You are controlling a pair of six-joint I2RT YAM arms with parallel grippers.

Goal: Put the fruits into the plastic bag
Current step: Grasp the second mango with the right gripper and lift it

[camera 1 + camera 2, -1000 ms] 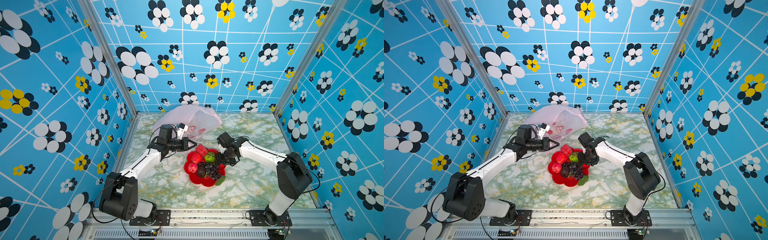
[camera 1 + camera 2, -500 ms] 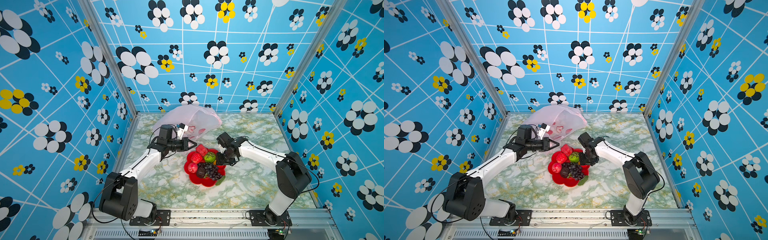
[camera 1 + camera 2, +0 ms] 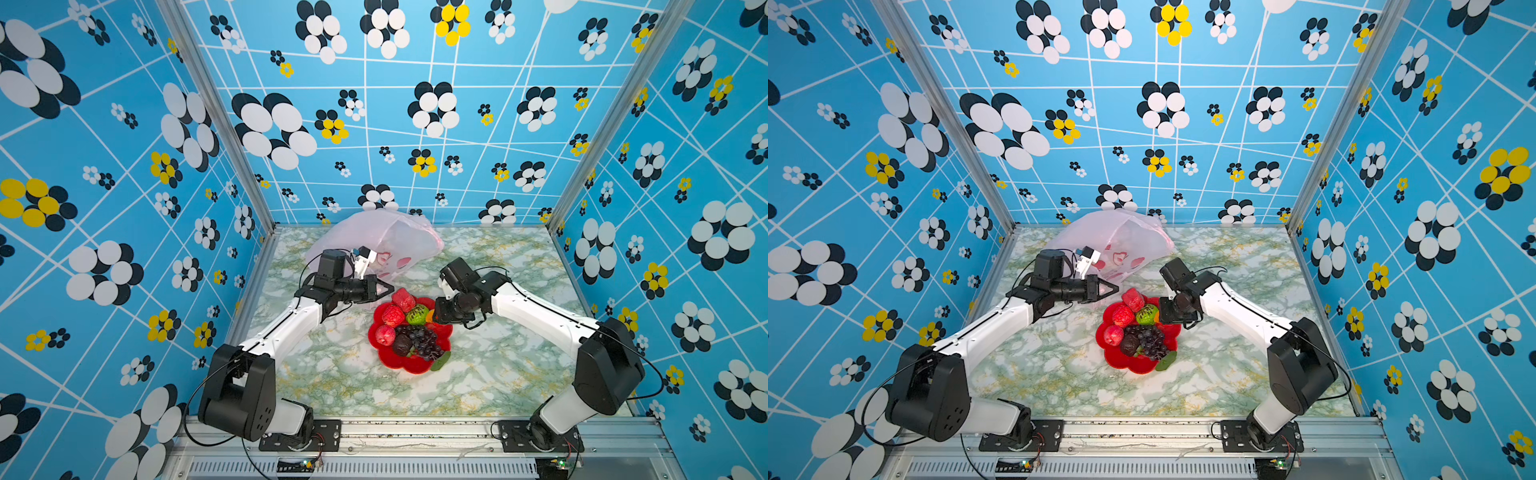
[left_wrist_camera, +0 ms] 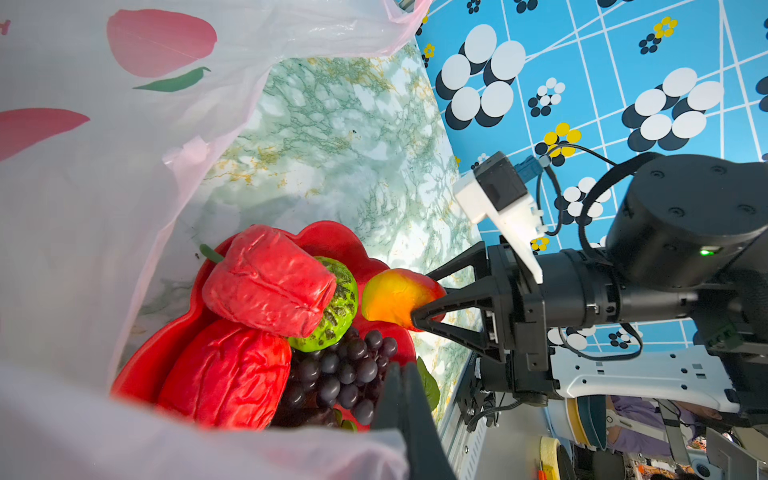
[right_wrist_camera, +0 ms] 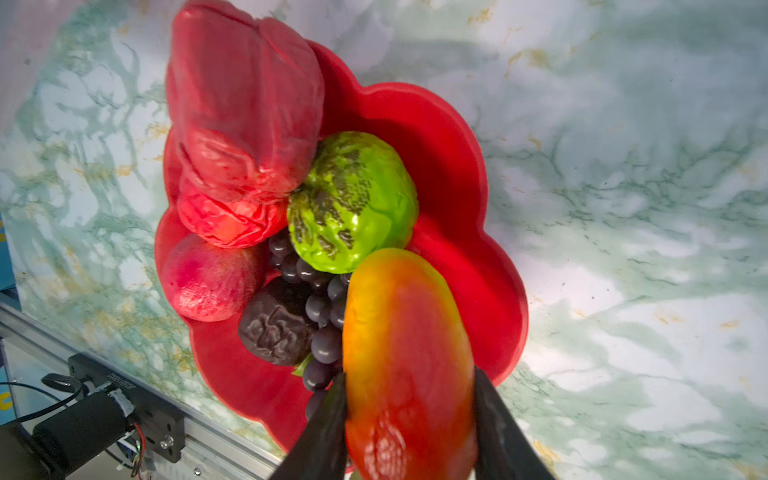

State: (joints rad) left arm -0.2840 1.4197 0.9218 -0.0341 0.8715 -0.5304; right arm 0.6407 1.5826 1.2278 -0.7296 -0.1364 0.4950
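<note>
The fruits are piled on a red flower-shaped plate (image 3: 415, 365) in the middle of the table: red apples (image 3: 403, 300), a bumpy green fruit (image 5: 353, 199), a dark grape bunch (image 3: 422, 338) and a dark brown fruit (image 5: 276, 324). My right gripper (image 5: 409, 415) is shut on the yellow-orange mango (image 5: 407, 353) at the plate's right rim; the left wrist view shows the mango (image 4: 395, 297) between its fingers. The pale-pink plastic bag (image 3: 386, 232) lies behind the plate. My left gripper (image 3: 388, 288) is shut on the bag's edge, holding film (image 4: 104, 166) up beside the plate.
The marble-patterned tabletop (image 3: 498, 374) is walled in by blue flowered panels on three sides, with a metal rail (image 3: 415, 428) along the front. A green leaf (image 3: 440, 360) sticks out at the plate's front right.
The right gripper's jaws have closed in on the mango. The left arm and the bag have stayed where they were.
</note>
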